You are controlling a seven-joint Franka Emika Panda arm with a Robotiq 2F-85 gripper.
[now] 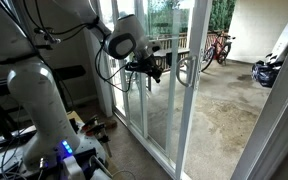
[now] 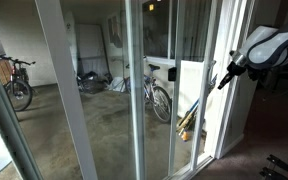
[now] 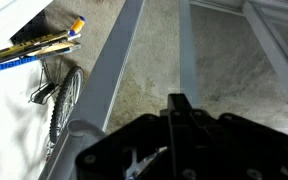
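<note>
Gripper point(image 1: 152, 72) hangs empty, close to the sliding door frame point(image 3: 117, 72), touching nothing. Its fingers are nearly closed. Frame's long axis runs upright; it lies just ahead of the fingertips, with a bicycle point(image 2: 156, 95) beyond the glass.

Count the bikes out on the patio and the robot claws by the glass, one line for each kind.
Bikes: 2, one at the left, one in the middle
Claw: 1
Total: 3
</note>
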